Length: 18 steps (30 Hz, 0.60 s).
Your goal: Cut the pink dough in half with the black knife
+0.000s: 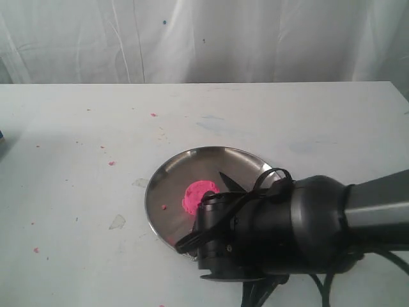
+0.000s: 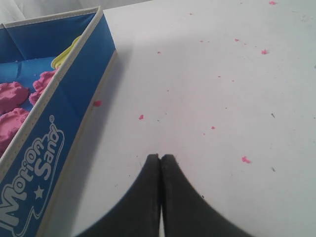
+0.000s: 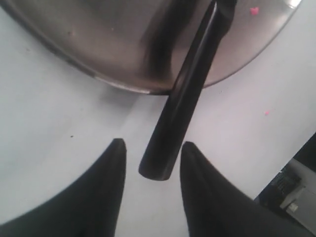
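The pink dough [image 1: 198, 195] lies as one rounded mound on the round steel plate [image 1: 172, 179], right at the front of my right arm [image 1: 287, 224]. The black knife [image 1: 227, 181] shows only its pointed blade beside the dough; the arm hides the rest. In the right wrist view the knife's handle [image 3: 185, 98] runs from the plate [image 3: 98, 39] out over its rim. The handle's end sits between the spread fingers of my right gripper [image 3: 153, 143], which is open and not touching it. My left gripper [image 2: 160, 157] is shut on nothing above the bare table.
A blue Motion Sand box [image 2: 74, 98] holding pink sand lumps [image 2: 12, 96] stands close to the left gripper. Tiny pink crumbs [image 1: 112, 163] dot the white table. A white curtain hangs behind the table's far edge.
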Available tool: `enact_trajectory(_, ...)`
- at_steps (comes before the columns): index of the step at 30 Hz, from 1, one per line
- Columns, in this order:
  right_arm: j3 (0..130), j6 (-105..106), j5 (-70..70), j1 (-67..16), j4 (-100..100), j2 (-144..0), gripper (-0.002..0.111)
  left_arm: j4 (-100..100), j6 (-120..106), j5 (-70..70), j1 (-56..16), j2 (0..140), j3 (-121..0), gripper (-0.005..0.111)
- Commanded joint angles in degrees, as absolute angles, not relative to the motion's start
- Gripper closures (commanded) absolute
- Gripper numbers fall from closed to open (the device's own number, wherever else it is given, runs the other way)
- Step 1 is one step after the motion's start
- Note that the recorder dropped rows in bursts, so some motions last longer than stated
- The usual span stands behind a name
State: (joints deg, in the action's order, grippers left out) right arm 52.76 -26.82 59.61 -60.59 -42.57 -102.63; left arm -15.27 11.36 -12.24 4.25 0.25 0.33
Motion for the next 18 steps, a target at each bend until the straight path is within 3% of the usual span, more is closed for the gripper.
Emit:
enact_trajectory(1, 52.5, -27.6, 60.7, -60.6, -44.2, -105.5, 0.065, -15.2, 11.4, -12.1, 4.0, 0.0, 0.0, 0.107)
enact_trajectory(5, 52.5, -29.5, 61.4, -60.6, -47.4, -107.6, 0.057, -15.2, 11.4, -12.1, 4.0, 0.0, 0.0, 0.107)
enact_trajectory(18, 52.5, -35.0, 63.4, -60.3, -52.8, -111.3, 0.058, -15.2, 11.4, -12.1, 4.0, 0.0, 0.0, 0.107)
